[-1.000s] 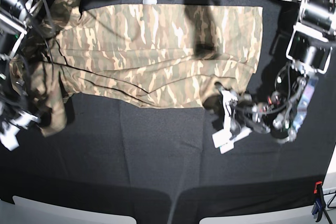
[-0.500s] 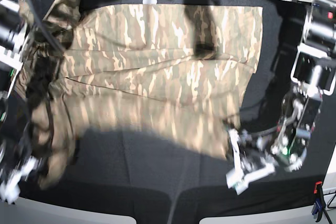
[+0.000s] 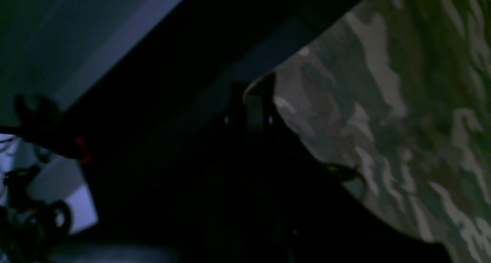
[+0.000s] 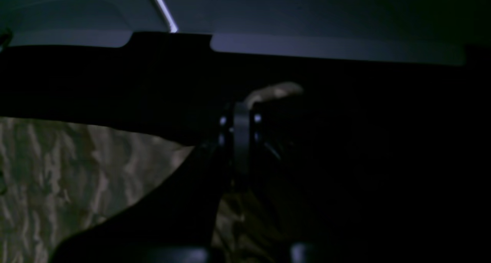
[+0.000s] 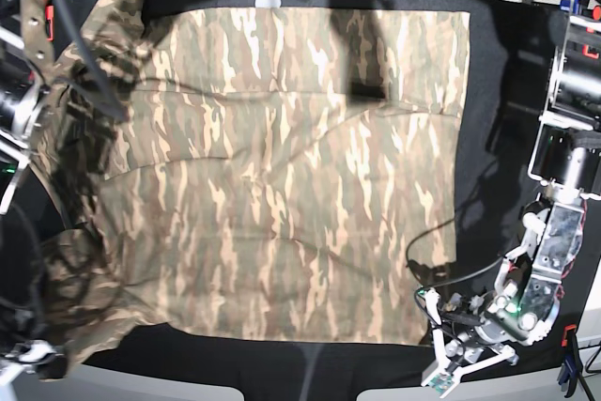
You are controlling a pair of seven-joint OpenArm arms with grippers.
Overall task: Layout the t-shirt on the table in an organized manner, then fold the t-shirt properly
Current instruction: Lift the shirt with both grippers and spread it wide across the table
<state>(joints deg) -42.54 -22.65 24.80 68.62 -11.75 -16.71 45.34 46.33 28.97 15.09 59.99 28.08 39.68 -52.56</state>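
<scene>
Near table edge, base view: left gripper (image 5: 434, 333) is held well above the table at the t-shirt's (image 5: 282, 166) near corner on that view's right. Left wrist view shows its jaws clenched on a small tip of camouflage fabric, with the shirt hem running away to the right of the fingers (image 3: 255, 109).

Right gripper (image 5: 33, 356) is at the near corner on the base view's left, mostly lost under bunched cloth and cables. Right wrist view: jaws pinched together with a pale nub of fabric showing just above them; more shirt lies at lower left of that view. Both wrist views are very dark.

Mid-table: the shirt is spread nearly flat, a broad rectangle covering most of the black table (image 5: 498, 91). Shallow creases cross the middle. The sleeve side on the base view's left is rumpled.

Far edge: the shirt's far hem lies straight along the table's back, a sleeve (image 5: 120, 7) pointing toward the far left corner.
</scene>
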